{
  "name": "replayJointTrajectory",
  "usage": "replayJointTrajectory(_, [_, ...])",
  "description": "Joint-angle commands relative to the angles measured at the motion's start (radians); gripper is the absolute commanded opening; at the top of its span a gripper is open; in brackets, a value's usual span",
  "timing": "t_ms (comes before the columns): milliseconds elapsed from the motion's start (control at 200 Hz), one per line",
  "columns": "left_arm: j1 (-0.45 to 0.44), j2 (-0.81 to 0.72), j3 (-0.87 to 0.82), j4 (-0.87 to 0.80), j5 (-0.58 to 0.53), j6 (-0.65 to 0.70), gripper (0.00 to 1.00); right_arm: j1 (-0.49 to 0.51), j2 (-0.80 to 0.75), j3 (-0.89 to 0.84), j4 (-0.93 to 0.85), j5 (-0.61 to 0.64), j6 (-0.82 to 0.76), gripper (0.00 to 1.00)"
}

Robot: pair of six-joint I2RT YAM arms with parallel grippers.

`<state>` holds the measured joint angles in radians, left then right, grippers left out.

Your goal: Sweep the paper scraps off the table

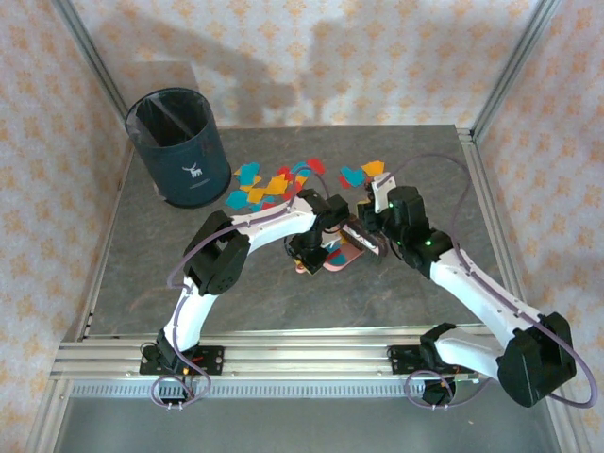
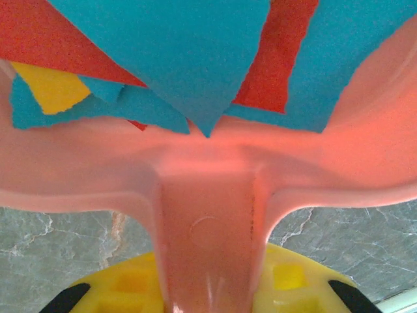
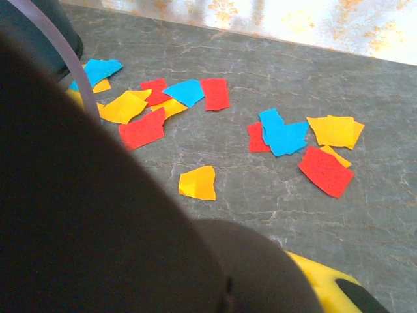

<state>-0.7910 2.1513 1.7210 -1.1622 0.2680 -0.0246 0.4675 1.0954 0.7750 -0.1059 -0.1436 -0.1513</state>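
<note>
Left gripper point(image 1: 310, 255) is clamped on the handle of a pink dustpan point(image 2: 208, 195), mid-table, some paper scraps point(image 2: 163, 52) already in it. Just right, the right gripper point(image 1: 368, 229) is closed, perhaps on a brush; a dark shape point(image 3: 98, 228) blocks that view. Loose scraps lie on the table point(image 1: 142, 283) just beyond both, the bigger cluster on the left arm's side, towards the bin point(image 1: 179, 146).

I can't read any words or numbers from here. The one sign is a small white logo point(image 1: 193, 172) on the front of the dark bin point(image 1: 212, 156) standing on the table point(image 1: 142, 274). It is a deer-like animal figure, and the tiny lettering just under it is too small to make out. On the handle of the dustpan point(image 2: 98, 169) is a faint moulded circle point(image 2: 203, 228), blank as far as I can see.
</note>
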Motion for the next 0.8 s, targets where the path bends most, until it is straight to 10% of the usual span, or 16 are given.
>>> replayJointTrajectory(0, [0.007, -0.050, -0.033, 0.002, -0.048, 0.005, 0.00, 0.008, -0.042, -0.015, -0.055, 0.071, 0.042, 0.00])
replayJointTrajectory(796, [0.009, -0.215, -0.146, 0.124, -0.139, 0.005, 0.00, 0.008, -0.264, -0.076, -0.038, 0.355, 0.182, 0.00])
